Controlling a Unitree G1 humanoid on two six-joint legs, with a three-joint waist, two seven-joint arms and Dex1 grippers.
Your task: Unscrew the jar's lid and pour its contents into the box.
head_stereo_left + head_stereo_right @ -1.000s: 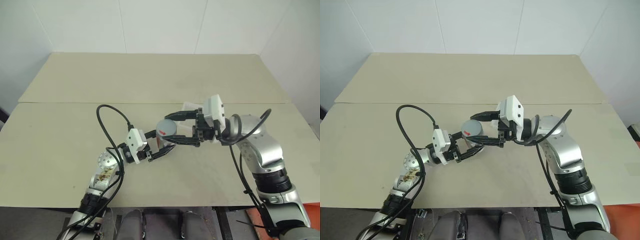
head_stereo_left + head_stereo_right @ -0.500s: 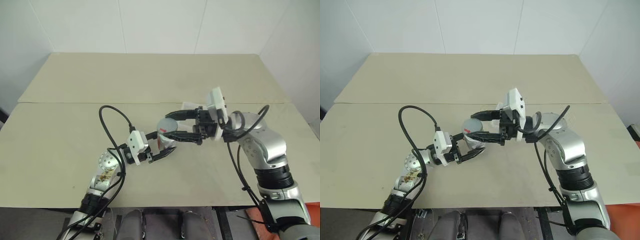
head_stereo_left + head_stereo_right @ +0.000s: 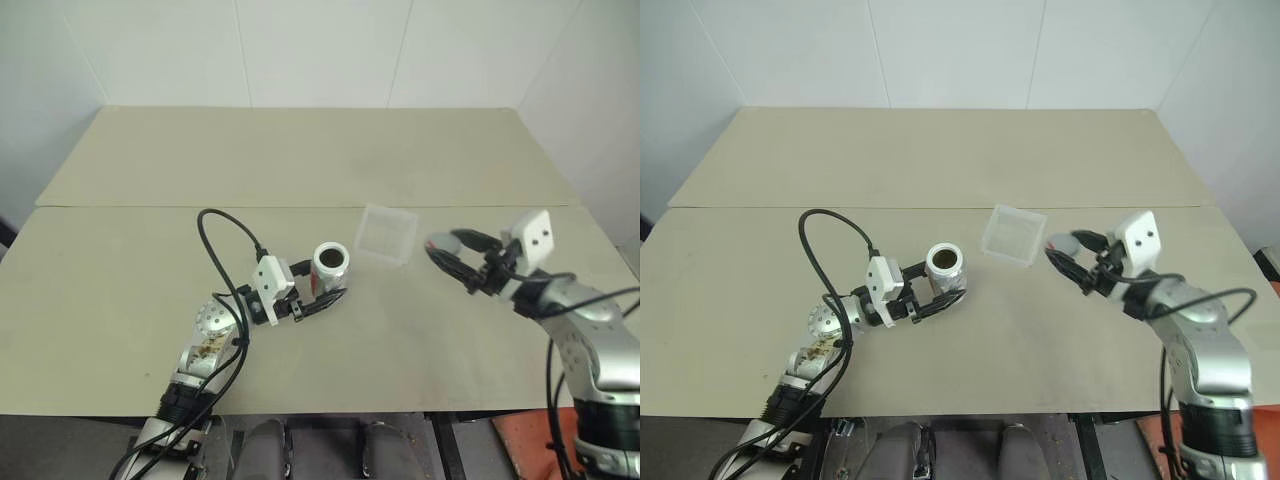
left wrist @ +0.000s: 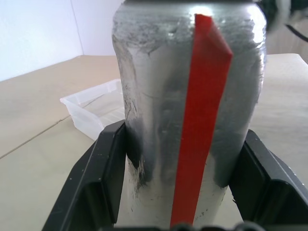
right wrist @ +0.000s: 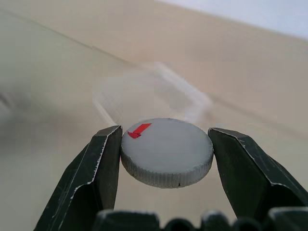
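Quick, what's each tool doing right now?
Left tool: closed on the jar.
Right tool: closed on the lid.

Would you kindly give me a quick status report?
Left tool shut on the jar, open-topped. Right tool shut on the lid, right of the box. Nothing blocking.

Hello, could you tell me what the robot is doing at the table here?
The left gripper is clamped on the small silver jar with a red stripe, which stands open with dark bits inside. The right gripper holds the round grey screw lid off to the robot's right. The clear shallow plastic box sits between them; nothing has been poured yet.
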